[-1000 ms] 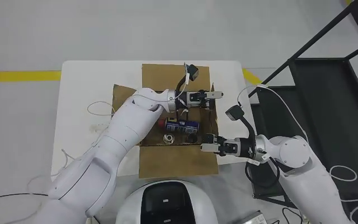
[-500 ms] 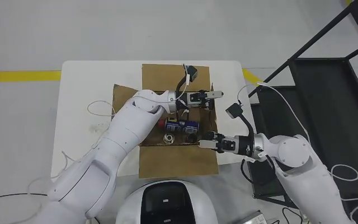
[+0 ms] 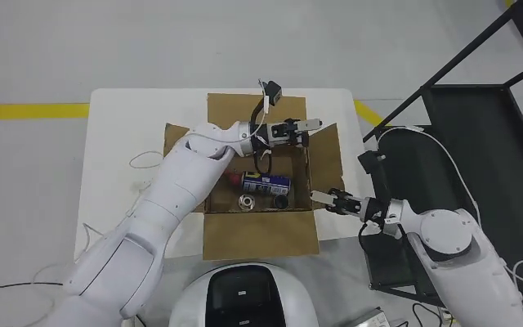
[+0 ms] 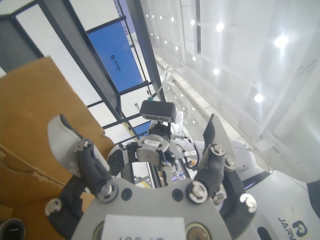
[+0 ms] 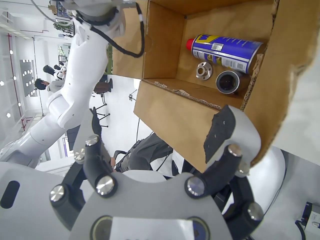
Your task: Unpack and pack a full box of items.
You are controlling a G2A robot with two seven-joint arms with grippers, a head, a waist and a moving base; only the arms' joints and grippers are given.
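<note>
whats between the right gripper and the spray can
The box's cardboard side wall stands between the right gripper and the spray can, and a dark tube lies just inside it, beside the can. The right wrist view shows this.

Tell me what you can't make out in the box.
Top view: the left arm covers the box's far-left corner.
Right wrist view: a flap hides the can's base.
Left wrist view: a dark cylinder, cut off at the edge, can't be identified.
</note>
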